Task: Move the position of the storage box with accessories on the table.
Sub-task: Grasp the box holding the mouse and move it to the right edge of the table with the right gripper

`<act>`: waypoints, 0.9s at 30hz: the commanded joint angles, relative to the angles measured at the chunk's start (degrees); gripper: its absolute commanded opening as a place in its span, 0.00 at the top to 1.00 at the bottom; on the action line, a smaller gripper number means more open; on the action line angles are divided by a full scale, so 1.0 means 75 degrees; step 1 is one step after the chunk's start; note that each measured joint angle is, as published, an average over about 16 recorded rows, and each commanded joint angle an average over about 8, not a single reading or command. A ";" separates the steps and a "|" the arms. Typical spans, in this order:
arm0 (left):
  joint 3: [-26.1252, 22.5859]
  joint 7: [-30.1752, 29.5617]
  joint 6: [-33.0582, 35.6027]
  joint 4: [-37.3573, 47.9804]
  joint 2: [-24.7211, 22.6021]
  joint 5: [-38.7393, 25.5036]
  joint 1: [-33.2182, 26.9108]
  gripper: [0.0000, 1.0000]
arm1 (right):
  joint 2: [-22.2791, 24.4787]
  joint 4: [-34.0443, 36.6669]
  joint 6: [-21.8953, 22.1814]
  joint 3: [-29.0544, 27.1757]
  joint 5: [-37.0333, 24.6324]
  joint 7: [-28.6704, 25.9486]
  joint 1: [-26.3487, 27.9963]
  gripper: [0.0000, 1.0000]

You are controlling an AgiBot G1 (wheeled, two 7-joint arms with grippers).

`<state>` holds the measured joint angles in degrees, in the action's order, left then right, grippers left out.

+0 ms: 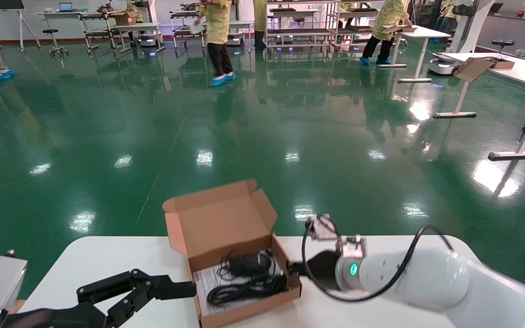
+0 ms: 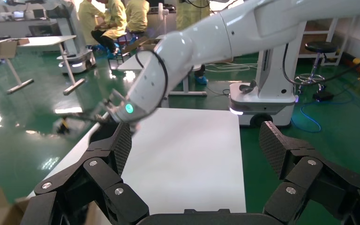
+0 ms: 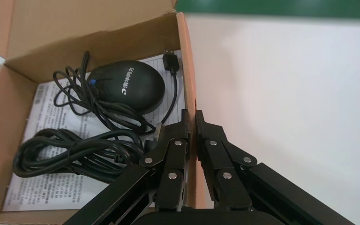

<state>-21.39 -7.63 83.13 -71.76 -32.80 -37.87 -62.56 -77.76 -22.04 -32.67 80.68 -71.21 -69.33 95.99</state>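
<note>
The brown cardboard storage box [image 1: 226, 232] sits on the white table [image 1: 107, 259] with its flap lid open. Inside lie a black mouse [image 1: 251, 263], a coiled black cable [image 1: 244, 289] and a white printed sheet [image 1: 208, 280]. My right gripper [image 1: 293, 269] is shut on the box's right side wall [image 3: 191, 93]; in the right wrist view its fingers [image 3: 178, 140] pinch that wall from both sides, with the mouse [image 3: 129, 84], cable [image 3: 70, 154] and sheet [image 3: 47, 187] beside them. My left gripper [image 1: 171, 289] is open and empty, just left of the box.
The table's far edge runs just behind the box, with green floor [image 1: 244, 136] beyond. Bare table top [image 3: 286, 93] lies to the right of the box. Other white tables [image 1: 517, 68], racks and people stand far off.
</note>
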 commanded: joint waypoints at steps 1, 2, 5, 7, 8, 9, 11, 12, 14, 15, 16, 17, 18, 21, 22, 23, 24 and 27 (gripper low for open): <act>0.0000 0.0000 0.0000 0.0000 0.0000 0.0000 0.0000 0.00 | 0.0010 0.0043 -0.0082 0.0014 0.0020 0.0055 0.0137 1.00; 0.0000 0.0000 0.0000 0.0000 0.0000 0.0000 0.0000 0.00 | 0.0028 0.0111 -0.0176 0.0007 0.0039 0.0097 0.0237 1.00; 0.0000 0.0000 0.0000 0.0000 0.0000 0.0000 0.0000 0.00 | 0.0108 0.0349 -0.0528 -0.0022 0.0096 0.0255 0.0566 1.00; 0.0000 0.0000 0.0000 0.0000 0.0000 0.0000 0.0000 0.00 | 0.0193 0.0528 -0.0823 -0.0045 0.0133 0.0391 0.0810 1.00; 0.0000 0.0000 0.0000 0.0000 0.0000 0.0000 0.0000 0.00 | 0.0250 0.0620 -0.0989 -0.0058 0.0151 0.0472 0.0939 1.00; 0.0000 0.0000 0.0000 0.0000 0.0000 0.0000 0.0000 0.00 | 0.0318 0.0711 -0.1162 -0.0073 0.0170 0.0560 0.1075 1.00; 0.0000 0.0000 0.0000 0.0000 0.0000 0.0000 0.0000 0.00 | 0.0477 0.0879 -0.1515 -0.0105 0.0211 0.0750 0.1342 1.00; 0.0000 0.0000 0.0000 0.0000 0.0000 0.0000 0.0000 0.00 | 0.0574 0.0960 -0.1694 -0.0123 0.0232 0.0854 0.1482 1.00; 0.0000 0.0000 0.0000 0.0000 0.0000 0.0000 0.0000 0.00 | 0.0780 0.1108 -0.2031 -0.0160 0.0274 0.1069 0.1747 1.00; -0.0001 0.0000 0.0000 0.0000 0.0000 0.0000 0.0000 0.00 | 0.0897 0.1182 -0.2191 -0.0180 0.0294 0.1181 0.1883 1.00; -0.0001 0.0000 0.0000 0.0000 0.0000 0.0000 0.0000 0.00 | 0.1010 0.1250 -0.2337 -0.0198 0.0312 0.1290 0.2008 1.00; -0.0001 0.0000 0.0000 0.0000 0.0000 0.0000 0.0000 0.00 | 0.1129 0.1322 -0.2476 -0.0215 0.0329 0.1402 0.2134 1.00; -0.0001 0.0000 0.0000 0.0000 0.0000 0.0000 0.0000 0.00 | 0.1251 0.1395 -0.2603 -0.0231 0.0342 0.1514 0.2259 1.00; -0.0001 0.0000 0.0000 0.0000 0.0000 0.0000 0.0000 0.00 | 0.1602 0.1615 -0.2905 -0.0266 0.0362 0.1840 0.2608 1.00; -0.0001 0.0000 0.0000 0.0000 0.0000 0.0000 0.0000 0.00 | 0.1711 0.1686 -0.2981 -0.0273 0.0361 0.1944 0.2715 1.00; -0.0001 0.0000 0.0000 0.0000 0.0000 0.0001 0.0000 0.00 | 0.1823 0.1761 -0.3047 -0.0278 0.0358 0.2048 0.2821 1.00; -0.0001 0.0000 0.0000 0.0000 0.0000 0.0001 0.0000 0.00 | 0.1937 0.1839 -0.3101 -0.0282 0.0352 0.2151 0.2927 1.00; -0.0001 0.0000 0.0000 0.0000 0.0000 0.0001 0.0000 0.00 | 0.2253 0.2060 -0.3209 -0.0279 0.0320 0.2440 0.3199 1.00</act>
<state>-21.40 -7.62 83.12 -71.76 -32.79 -37.87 -62.56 -61.00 -6.70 -56.32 78.67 -68.89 -51.21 119.53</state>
